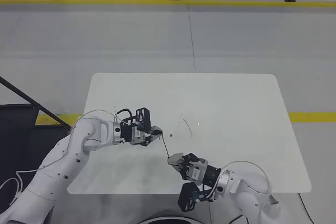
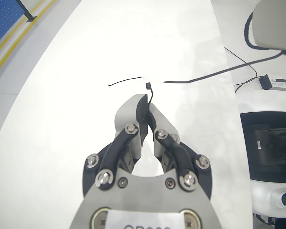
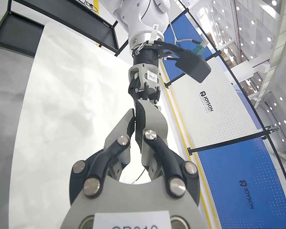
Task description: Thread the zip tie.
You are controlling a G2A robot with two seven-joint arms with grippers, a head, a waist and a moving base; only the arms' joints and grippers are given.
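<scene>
My left gripper (image 1: 155, 133) (image 2: 147, 101) is shut on a black zip tie just behind its small square head (image 2: 148, 86), which pokes out past the fingertips. My right gripper (image 1: 173, 159) (image 3: 136, 110) is shut on a thin black strap (image 1: 165, 147) (image 2: 205, 75). The strap's pointed tip (image 2: 165, 81) hangs just beside the head, a small gap apart. Both are held above the white table (image 1: 241, 101). I cannot tell whether strap and head are one tie. In the right wrist view the left gripper (image 3: 145, 96) is straight ahead, close to my fingertips.
A second black zip tie (image 1: 186, 126) (image 2: 125, 81) lies loose on the table just beyond the grippers. A black frame and dark panel (image 1: 11, 89) stand off the table's left side. Cables and a small box (image 2: 276, 83) lie on the floor past the table edge.
</scene>
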